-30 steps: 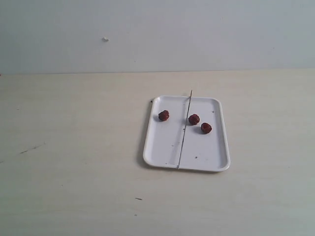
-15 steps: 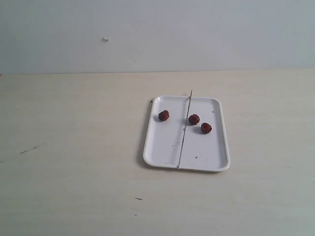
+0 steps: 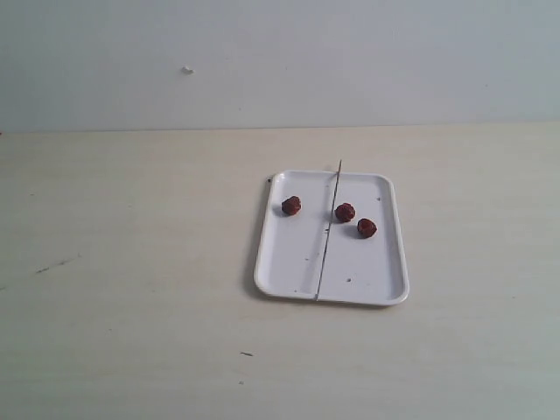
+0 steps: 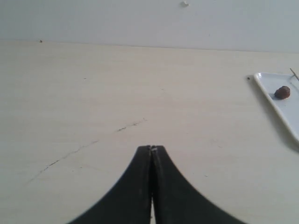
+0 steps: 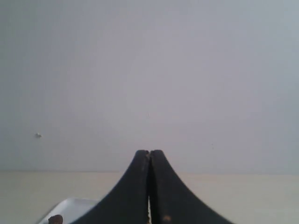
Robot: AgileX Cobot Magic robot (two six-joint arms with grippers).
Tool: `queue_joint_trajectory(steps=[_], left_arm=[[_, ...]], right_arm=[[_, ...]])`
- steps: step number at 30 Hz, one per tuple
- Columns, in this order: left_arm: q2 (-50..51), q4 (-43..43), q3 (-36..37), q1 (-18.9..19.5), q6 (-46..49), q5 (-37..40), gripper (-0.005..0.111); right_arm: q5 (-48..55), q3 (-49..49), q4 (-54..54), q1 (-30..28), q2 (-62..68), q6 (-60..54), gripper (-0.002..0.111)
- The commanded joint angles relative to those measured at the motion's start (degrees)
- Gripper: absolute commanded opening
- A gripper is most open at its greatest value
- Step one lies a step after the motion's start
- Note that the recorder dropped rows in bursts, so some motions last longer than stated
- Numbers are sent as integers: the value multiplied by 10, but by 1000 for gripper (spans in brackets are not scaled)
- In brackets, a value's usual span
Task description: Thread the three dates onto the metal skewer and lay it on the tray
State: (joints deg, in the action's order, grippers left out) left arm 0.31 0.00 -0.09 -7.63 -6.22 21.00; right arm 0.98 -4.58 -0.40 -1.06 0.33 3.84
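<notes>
The white tray (image 3: 376,276) lies right of the table's middle. Three loose dates rest on it: one (image 3: 291,206) on its left side, two (image 3: 345,212) (image 3: 367,227) close together on its right. The metal skewer (image 3: 325,243) lies lengthwise down the tray's middle, bare, its far tip sticking past the rim. Neither arm shows in the exterior view. My left gripper (image 4: 151,148) is shut and empty over bare table, the tray corner (image 4: 267,81) and one date (image 4: 282,92) off to its side. My right gripper (image 5: 149,152) is shut and empty, facing the wall, with the tray corner (image 5: 70,206) partly behind it.
The pale wooden table (image 3: 131,262) runs back to a grey-white wall (image 3: 280,61). Faint dark scratches (image 3: 52,265) mark the tabletop at the left, and a small dark speck (image 3: 247,354) lies near the front.
</notes>
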Motion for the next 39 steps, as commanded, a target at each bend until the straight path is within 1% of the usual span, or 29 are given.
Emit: queue_joint_trajectory(steps=[1, 3, 6, 9, 12, 14, 16, 19, 21, 23, 25, 29, 32, 36, 39], left_arm=[[-3, 0, 1, 0, 0, -6, 0], [-3, 0, 1, 0, -1, -6, 0], [-3, 0, 1, 0, -1, -6, 0], [-3, 0, 1, 0, -1, -6, 0], [-3, 0, 1, 0, 0, -6, 0], [-3, 0, 1, 0, 0, -6, 0], [-3, 0, 1, 0, 0, -6, 0], [-3, 0, 1, 0, 0, -6, 0], [-3, 0, 1, 0, 0, -6, 0], [-3, 0, 1, 0, 0, -6, 0], [-3, 0, 1, 0, 0, -6, 0], [-3, 0, 1, 0, 0, -6, 0], [-3, 0, 1, 0, 0, -6, 0], [-3, 0, 1, 0, -1, -6, 0], [-3, 0, 1, 0, -1, -6, 0]], right_arm=[[-67, 2, 41, -4, -3, 78, 0], [-96, 1, 57, -3, -3, 117, 0], [-130, -10, 57, -3, 23, 117, 0], [-115, -61, 57, -3, 112, 117, 0], [-90, -144, 57, -3, 255, 117, 0], [-44, -216, 56, -3, 355, 117, 0], [28, -290, 53, -3, 460, 116, 0], [213, -417, 57, -3, 636, 84, 0], [349, -503, 102, -3, 745, 23, 0], [442, -570, 154, 8, 841, -28, 0], [463, -607, 147, 32, 908, -33, 0], [467, -660, 86, 110, 1041, 67, 0], [470, -706, 78, 155, 1118, 101, 0], [503, -777, 101, 186, 1180, 114, 0], [548, -825, 112, 190, 1208, 131, 1]])
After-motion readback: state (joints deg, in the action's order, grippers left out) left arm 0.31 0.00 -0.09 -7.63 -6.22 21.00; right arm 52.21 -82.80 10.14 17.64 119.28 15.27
